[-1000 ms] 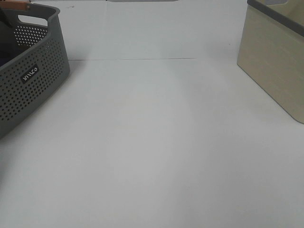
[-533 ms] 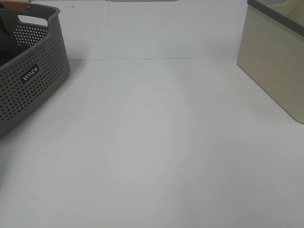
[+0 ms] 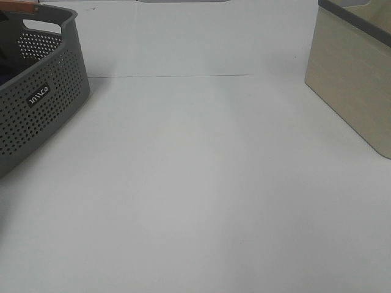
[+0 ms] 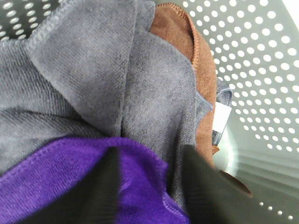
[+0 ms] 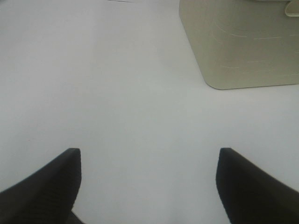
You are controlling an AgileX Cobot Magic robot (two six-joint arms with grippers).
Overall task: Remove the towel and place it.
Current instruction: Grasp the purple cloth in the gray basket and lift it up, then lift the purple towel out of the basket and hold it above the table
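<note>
In the left wrist view the deep purple towel (image 4: 46, 172) lies inside the grey perforated basket (image 4: 261, 60), on top of a grey cloth (image 4: 93, 79) and next to a brown cloth (image 4: 187, 37). My left gripper (image 4: 149, 156) is down in the basket with its two black fingers close together and a raised fold of the purple towel between them. My right gripper (image 5: 148, 154) is open and empty over the bare white table. Of my grippers, only part of the left one shows in the exterior high view, where the towel is hidden inside the basket (image 3: 43, 104).
The grey basket stands at the table's far left. A beige box (image 3: 354, 79) with a dark rim stands at the far right and also shows in the right wrist view (image 5: 238, 42). The white table (image 3: 195, 183) lies between them.
</note>
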